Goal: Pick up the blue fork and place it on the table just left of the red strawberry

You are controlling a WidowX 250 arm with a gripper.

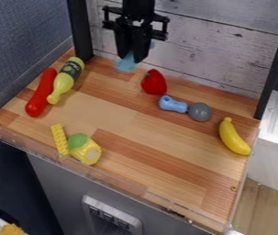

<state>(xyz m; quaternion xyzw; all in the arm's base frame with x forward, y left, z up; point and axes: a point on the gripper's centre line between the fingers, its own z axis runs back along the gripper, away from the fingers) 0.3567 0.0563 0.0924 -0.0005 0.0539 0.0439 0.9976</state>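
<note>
At the top of the view hangs the black gripper (133,56), over the back edge of the wooden counter, shut on a light blue object (126,64). Part of that object is hidden behind the fingers, and its lower end hangs below them. A red strawberry-like toy (154,82) lies nearest, to the lower right of the gripper. To its lower right are a blue piece (173,104) and a grey round piece (200,111), side by side.
On the left of the counter (129,121), a red elongated toy (41,92) lies beside a yellow-green bottle (65,80). A yellow block (59,139) and a yellow-green toy (85,148) are near the front. A banana (233,137) lies right. A plank wall (208,50) stands behind.
</note>
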